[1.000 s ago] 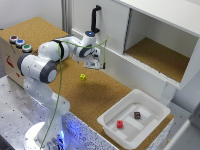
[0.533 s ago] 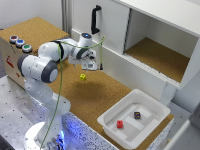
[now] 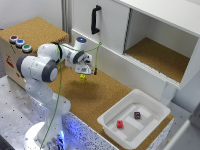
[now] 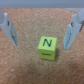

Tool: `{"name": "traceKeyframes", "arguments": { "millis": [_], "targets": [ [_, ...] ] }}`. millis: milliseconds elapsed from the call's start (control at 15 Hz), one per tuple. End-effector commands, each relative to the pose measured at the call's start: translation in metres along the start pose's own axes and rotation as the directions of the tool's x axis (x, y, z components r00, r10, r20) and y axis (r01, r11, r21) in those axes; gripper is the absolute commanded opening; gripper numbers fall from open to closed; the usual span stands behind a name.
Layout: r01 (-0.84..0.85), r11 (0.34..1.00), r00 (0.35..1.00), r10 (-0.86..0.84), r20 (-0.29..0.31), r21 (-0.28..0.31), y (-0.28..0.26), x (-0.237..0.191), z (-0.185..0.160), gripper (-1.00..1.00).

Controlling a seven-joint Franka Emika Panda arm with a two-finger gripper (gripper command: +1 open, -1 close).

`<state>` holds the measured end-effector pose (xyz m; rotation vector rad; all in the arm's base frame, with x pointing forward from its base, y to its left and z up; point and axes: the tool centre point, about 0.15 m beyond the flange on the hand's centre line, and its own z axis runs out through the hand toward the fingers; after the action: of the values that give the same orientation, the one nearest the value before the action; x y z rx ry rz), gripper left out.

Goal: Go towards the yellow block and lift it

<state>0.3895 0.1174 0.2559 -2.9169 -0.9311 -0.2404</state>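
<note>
on the cork surface [image 3: 107,95] the yellow block [image 4: 47,47] is sitting below the gripper [image 4: 42,30]'s spread fingers [image 4: 73,31], untouched.

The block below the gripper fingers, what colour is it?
Yellow block, black N on top; clearest in the wrist view.

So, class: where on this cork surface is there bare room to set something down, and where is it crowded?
Bare cork lies between the yellow block and the white tray, and inside the open cabinet. Only the yellow block is under the gripper, and the tray holds a red cube and a dark cube.

Cork tabletop [image 3: 100,95] — yellow block [image 3: 82,77], white tray [image 3: 107,122]
</note>
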Motion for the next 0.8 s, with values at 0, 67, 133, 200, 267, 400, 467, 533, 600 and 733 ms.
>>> {"name": "traceKeyframes", "arguments": {
  "millis": [0, 67, 133, 200, 267, 400, 467, 533, 600, 733],
  "targets": [
    [-0.041, 0.999, 0.998, 0.043, 0.05, -0.036, 0.03, 0.036, 0.027, 1.0],
    [-0.038, 0.999, 0.997, 0.04, 0.06, -0.029, 0.03, 0.04, 0.031, 1.0],
    [-0.041, 0.999, 0.997, 0.042, 0.067, -0.021, 0.028, 0.043, 0.036, 1.0],
    [-0.047, 0.999, 0.996, 0.047, 0.076, -0.009, 0.026, 0.046, 0.043, 1.0],
    [-0.048, 0.999, 0.995, 0.048, 0.083, -0.002, 0.024, 0.048, 0.046, 1.0],
    [-0.044, 0.999, 0.994, 0.044, 0.105, 0.006, 0.022, 0.053, 0.052, -1.0],
    [-0.043, 0.999, 0.992, 0.042, 0.122, -0.001, 0.022, 0.054, 0.052, -1.0],
    [-0.044, 0.999, 0.99, 0.044, 0.134, 0.0, 0.023, 0.053, 0.052, -1.0],
    [-0.052, 0.999, 0.988, 0.051, 0.148, 0.003, 0.023, 0.05, 0.053, -1.0],
    [-0.061, 0.998, 0.982, 0.058, 0.18, 0.009, 0.019, 0.044, 0.056, -1.0]
  ]
}}
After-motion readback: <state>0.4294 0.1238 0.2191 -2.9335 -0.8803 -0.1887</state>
